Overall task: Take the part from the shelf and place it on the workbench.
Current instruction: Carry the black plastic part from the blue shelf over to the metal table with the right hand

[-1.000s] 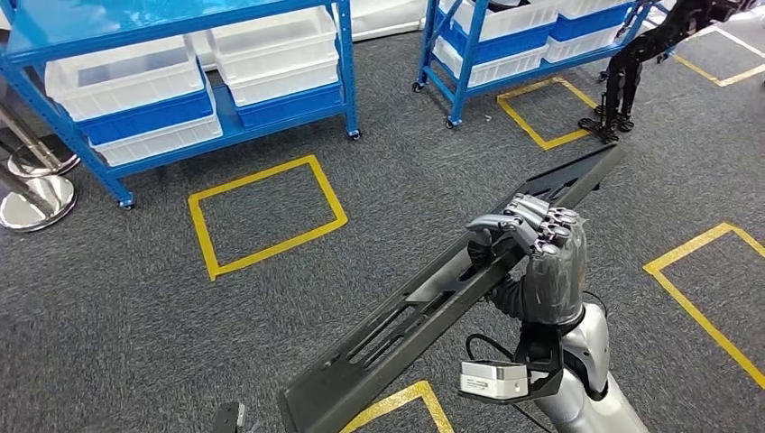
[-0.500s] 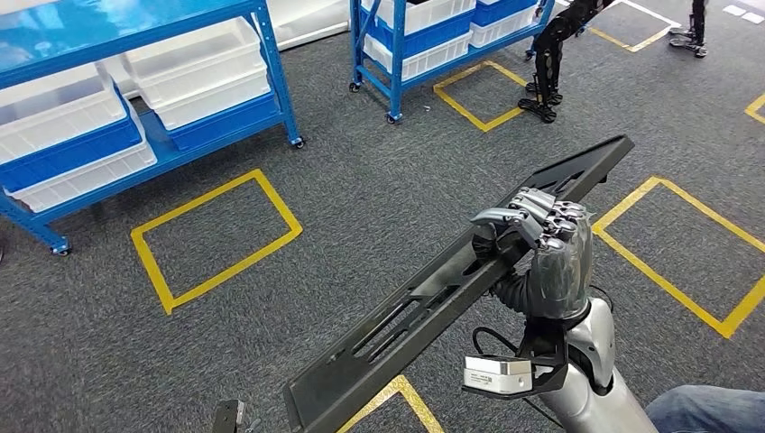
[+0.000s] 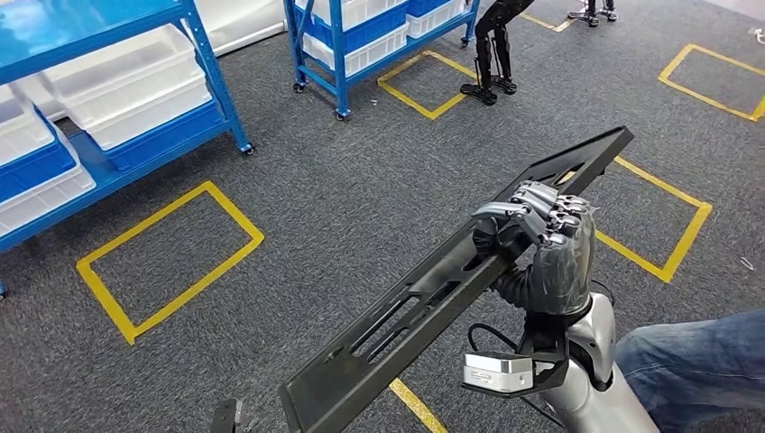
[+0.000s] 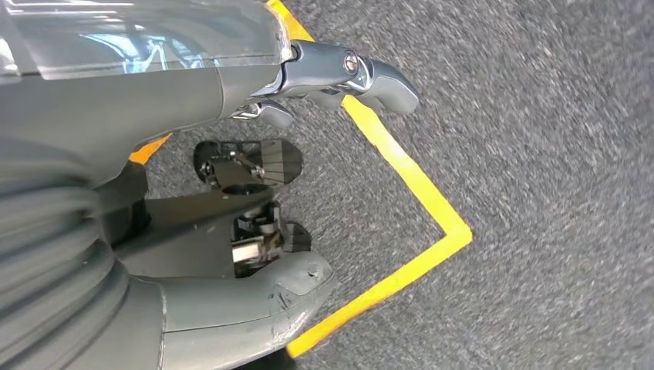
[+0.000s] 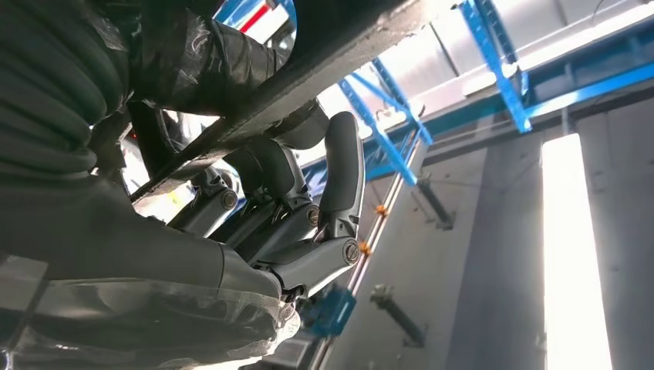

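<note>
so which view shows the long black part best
The head view: the long black slotted part runs diagonally across about half the view's width, gripped mid-length by the right robot hand. The right wrist view catches just a dark strip of its underside above the fingers. The left wrist view faces carpet and yellow floor tape.

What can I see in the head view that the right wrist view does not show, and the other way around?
Head view alone: the grey carpet with yellow tape squares, white bins, and a person's jeans-clad leg.
Right wrist view alone: a ceiling light strip seen from beneath.
Both: the right hand gripping the long black part, plus blue shelving.
</note>
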Controlling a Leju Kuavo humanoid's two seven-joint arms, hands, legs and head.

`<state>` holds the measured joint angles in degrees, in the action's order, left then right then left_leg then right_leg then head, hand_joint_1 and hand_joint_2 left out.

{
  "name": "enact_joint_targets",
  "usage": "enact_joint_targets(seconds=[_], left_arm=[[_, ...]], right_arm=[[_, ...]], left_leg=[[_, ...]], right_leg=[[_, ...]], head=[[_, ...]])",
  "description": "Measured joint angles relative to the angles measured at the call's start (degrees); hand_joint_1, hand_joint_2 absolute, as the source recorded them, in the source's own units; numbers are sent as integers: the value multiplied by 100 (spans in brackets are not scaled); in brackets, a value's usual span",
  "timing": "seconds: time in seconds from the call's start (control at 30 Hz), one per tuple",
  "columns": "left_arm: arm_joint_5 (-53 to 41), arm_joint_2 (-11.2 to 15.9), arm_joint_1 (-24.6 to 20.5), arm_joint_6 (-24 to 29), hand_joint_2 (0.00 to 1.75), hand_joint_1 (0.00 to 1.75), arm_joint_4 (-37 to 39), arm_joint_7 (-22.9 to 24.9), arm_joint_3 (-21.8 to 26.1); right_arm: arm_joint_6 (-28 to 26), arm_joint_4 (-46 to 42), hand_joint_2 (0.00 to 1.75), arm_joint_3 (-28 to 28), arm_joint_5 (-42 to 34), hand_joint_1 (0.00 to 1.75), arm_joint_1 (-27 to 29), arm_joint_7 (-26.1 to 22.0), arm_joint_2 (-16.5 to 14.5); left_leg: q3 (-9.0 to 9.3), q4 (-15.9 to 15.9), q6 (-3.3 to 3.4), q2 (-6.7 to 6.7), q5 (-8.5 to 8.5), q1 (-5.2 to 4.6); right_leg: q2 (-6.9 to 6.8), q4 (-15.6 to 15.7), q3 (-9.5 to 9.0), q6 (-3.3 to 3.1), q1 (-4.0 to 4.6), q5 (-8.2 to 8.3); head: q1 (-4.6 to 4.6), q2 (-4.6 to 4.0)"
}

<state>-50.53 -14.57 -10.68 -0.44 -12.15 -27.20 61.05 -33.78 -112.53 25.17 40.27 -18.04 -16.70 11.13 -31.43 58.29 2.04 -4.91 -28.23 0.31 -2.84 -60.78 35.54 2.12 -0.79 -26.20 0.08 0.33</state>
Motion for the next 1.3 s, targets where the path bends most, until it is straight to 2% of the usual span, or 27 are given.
enact_joint_targets(seconds=[0.03, 0.1, 0.13, 0.17, 0.23, 0.3, 0.33, 0.37, 0.4, 0.43, 0.5, 0.57, 0.6, 0.63, 0.7, 0.77, 0.83, 0.87, 0.9, 0.97, 1.03, 1.07, 1.13, 1.17, 1.2, 1.27, 1.3], left_arm=[[1, 0, 1, 0, 175, 0, 0, -1, 0], [2, 0, -2, 0, 175, 0, 0, -2, 0], [2, 1, -7, 0, 175, 0, 0, -2, 0], [2, 1, -11, 0, 175, 0, 0, -2, 0], [2, 3, -5, 10, 175, 0, 0, 6, 0], [2, 4, 22, 39, 175, 0, 0, 24, 0], [2, 4, 36, 55, 175, 0, 0, 32, 0], [2, 5, 46, 73, 175, 0, 0, 38, 0], [2, 6, 49, 88, 175, 0, 0, 42, 0], [2, 8, 47, 103, 175, 0, 0, 44, 0], [2, 19, 41, 121, 175, 0, 0, 49, 0], [3, 28, 41, 126, 175, 0, 0, 60, 0], [3, 29, 41, 126, 175, 0, 0, 64, 0], [5, 27, 39, 127, 175, 0, 0, 70, 0], [5, 24, 38, 128, 175, 0, 0, 75, 0], [5, 26, 48, 127, 175, 0, 0, 77, 0], [5, 31, 67, 123, 175, 0, 0, 79, 0], [6, 33, 73, 121, 175, 0, 0, 80, 0], [5, 34, 74, 118, 175, 0, 0, 81, 0], [5, 33, 71, 109, 175, 0, 0, 81, 0], [6, 34, 68, 101, 175, 0, 0, 79, 0], [7, 35, 67, 99, 175, 0, 0, 78, 0], [8, 37, 65, 91, 175, 0, 0, 77, 0], [8, 37, 61, 85, 175, 0, 0, 77, 0], [7, 37, 59, 77, 175, 0, 0, 76, 0], [5, 37, 68, 64, 175, 0, 0, 76, 0], [5, 37, 79, 61, 175, 0, 0, 77, 0]], right_arm=[[0, 0, 175, 0, 2, 175, -11, 0, 0], [0, 0, 175, 0, 5, 175, -18, 1, 3], [1, 0, 175, -1, 6, 175, -18, 2, 4], [1, 0, 175, 0, 7, 175, -24, 4, 6], [-1, -1, 175, 1, 8, 175, -41, 8, 5], [-3, 1, 175, 1, 8, 175, -46, 14, 4], [-5, 1, 175, 1, 8, 175, -42, 20, 4], [-6, 1, 175, 1, 8, 175, -39, 25, 4], [-8, 1, 175, 1, 8, 175, -38, 31, 4], [-8, 1, 175, 1, 8, 175, -38, 37, 4], [-10, 1, 175, 1, 7, 175, -39, 46, 4], [-17, 0, 175, 1, 1, 175, -30, 51, 5], [-20, -1, 175, 1, -2, 175, -19, 52, 5], [-22, -1, 175, 1, -5, 175, -4, 53, 8], [-24, -7, 175, -1, -6, 175, 11, 55, 13], [-25, -14, 175, -1, -8, 175, 13, 55, 13], [-25, -15, 175, -1, -9, 175, 40, 55, 13], [-25, -14, 175, -1, -9, 175, 59, 56, 14], [-25, -15, 175, -1, -9, 175, 70, 56, 15], [-27, -17, 175, -1, -9, 175, 76, 57, 16], [-33, -24, 175, -1, -9, 175, 80, 57, 16], [-40, -27, 175, -1, -9, 175, 85, 57, 17], [-55, -37, 175, -3, -9, 175, 103, 58, 26], [-67, -46, 175, -5, -10, 175, 115, 58, 33], [-79, -57, 175, -7, -10, 175, 123, 59, 39], [-101, -75, 175, -8, -10, 175, 134, 59, 44], [-105, -78, 175, -8, -10, 175, 142, 59, 44]], left_leg=[[5, 6, -28, -44, -13, -13], [24, -5, -85, -131, -22, -24], [28, 9, -119, -106, -50, -18], [3, 89, -147, -6, -126, -6], [-211, 590, -185, 294, -443, 22], [-574, 1369, -197, 435, -775, 30], [-704, 1622, -200, 450, -816, 30], [-738, 1653, -195, 456, -736, 30], [-669, 1458, -181, 474, -554, 31], [-511, 1072, -159, 542, -313, 32], [-203, 350, -110, 792, -22, 44], [-91, 97, -84, 913, 9, 40], [-79, 69, -73, 860, 22, 33], [-70, 47, -47, 793, 45, 40], [-47, -23, 21, 638, 95, 59], [-39, -57, 67, 476, 115, 51], [-49, -54, 78, 316, 111, 34], [-51, -52, 75, 237, 106, 29], [-50, -48, 69, 161, 98, 28], [-37, -31, 35, 26, 67, 24], [-26, -5, -22, -73, 29, -1], [-19, -2, -53, -116, 16, -13], [0, -8, -115, -202, -7, -15], [0, 27, -147, -152, -54, -4], [-40, 147, -170, -35, -153, 11], [-293, 755, -194, 300, -509, 35], [-486, 1174, -196, 396, -699, 38]], right_leg=[[-40, 140, -63, -35, 27, 18], [51, 163, -45, -104, 51, 16], [103, 184, -46, -136, 40, 29], [157, 206, -50, -173, 24, 46], [263, 239, -60, -237, -5, 74], [390, 231, -51, -265, 2, 79], [467, 221, -48, -268, 7, 79], [548, 211, -47, -269, 11, 78], [635, 200, -48, -268, 11, 77], [717, 189, -50, -265, 10, 76], [864, 160, -32, -235, 13, 75], [991, 151, 13, -165, -9, 101], [1058, 161, 34, -123, -22, 123], [1064, 162, 49, -90, -29, 132], [808, -38, 151, -51, -1, -5], [450, -661, 443, -28, 8, -353], [340, -1307, 754, 2, -22, -601], [320, -1405, 797, 15, -35, -588], [295, -1246, 707, 23, -46, -461], [108, -477, 279, 17, -40, -124], [-65, 92, -20, -34, 6, 38], [-84, 168, -47, -65, 33, 30], [53, 180, -33, -135, 41, 53], [117, 201, -38, -171, 30, 68], [178, 222, -45, -213, 16, 85], [298, 240, -49, -275, 7, 103], [366, 234, -43, -292, 16, 103]], head=[[-2, 0], [-2, 0], [-2, 0], [-2, 0], [-4, 0], [-3, 0], [-3, 0], [-3, 0], [-4, 0], [-4, 0], [-2, 0], [-2, 0], [-3, 0], [-2, 0], [7, 0], [16, 0], [17, 0], [16, 0], [17, 0], [17, 0], [15, 0], [14, 0], [13, 0], [11, 0], [11, 0], [9, 0], [10, 0]])
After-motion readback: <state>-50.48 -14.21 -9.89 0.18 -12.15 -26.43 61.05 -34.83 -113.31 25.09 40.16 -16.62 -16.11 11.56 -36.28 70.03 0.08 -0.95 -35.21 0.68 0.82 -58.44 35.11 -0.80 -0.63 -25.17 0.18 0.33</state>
